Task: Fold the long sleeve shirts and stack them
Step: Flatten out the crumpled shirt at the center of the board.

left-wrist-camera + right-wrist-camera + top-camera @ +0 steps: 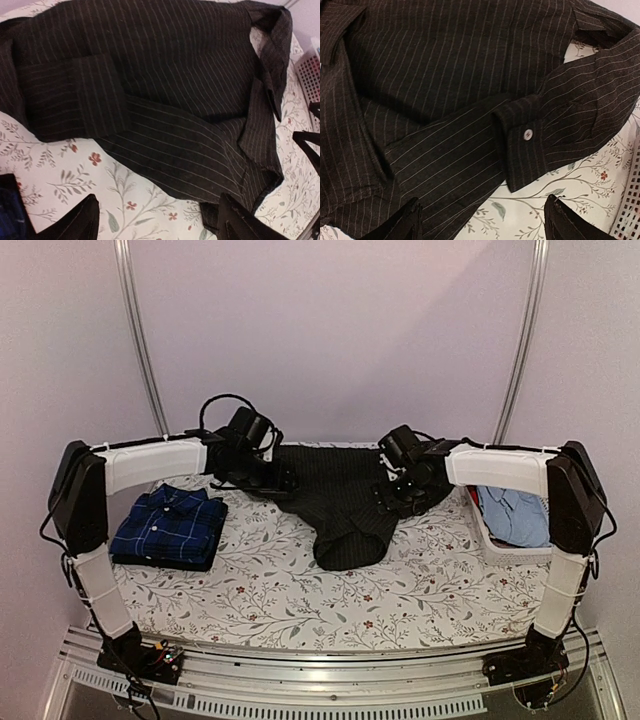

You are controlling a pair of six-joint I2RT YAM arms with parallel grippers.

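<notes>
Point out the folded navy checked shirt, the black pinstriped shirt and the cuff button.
navy checked shirt (170, 527): top view, middle of the folded front.
black pinstriped shirt (335, 490): top view, centre of its body.
cuff button (528, 133): right wrist view, on the pale button itself.

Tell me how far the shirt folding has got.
Done: the navy checked shirt lies folded at the left. In hand: the black pinstriped shirt is spread mid-table, a sleeve laid across it, with the left hand and right hand open above it, gripping nothing. Left: finish folding it and stack it on the navy one.
</notes>
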